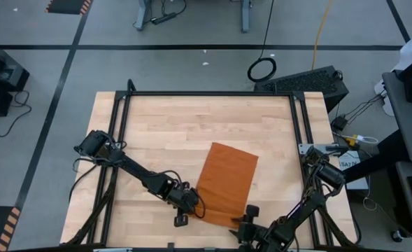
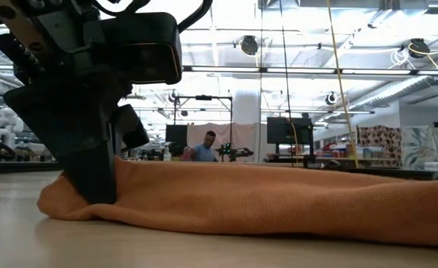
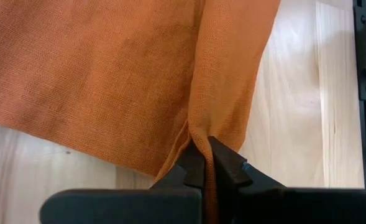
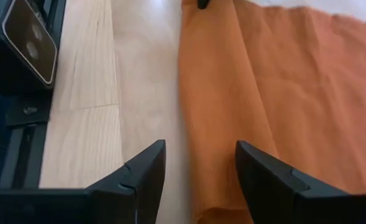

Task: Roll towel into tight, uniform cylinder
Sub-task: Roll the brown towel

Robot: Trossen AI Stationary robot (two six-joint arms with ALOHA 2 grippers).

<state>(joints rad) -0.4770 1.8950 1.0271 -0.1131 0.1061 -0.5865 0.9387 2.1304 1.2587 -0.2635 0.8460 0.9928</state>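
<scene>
Pale wooden tabletop (image 1: 171,126) carries the rust-orange soft fabric towel (image 1: 226,178) near its front; left gripper (image 3: 204,163) pinches the folded corner to start rolling, right gripper (image 4: 198,177) spread beside the opposite corner

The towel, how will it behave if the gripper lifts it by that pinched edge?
Probably floppy: the towel puckers into folds where the left gripper pinches it. It would likely drape and sag, as it lies limp on the table. It seems light and thin, so a pull may drag it. The right gripper stands open over its other corner.
</scene>
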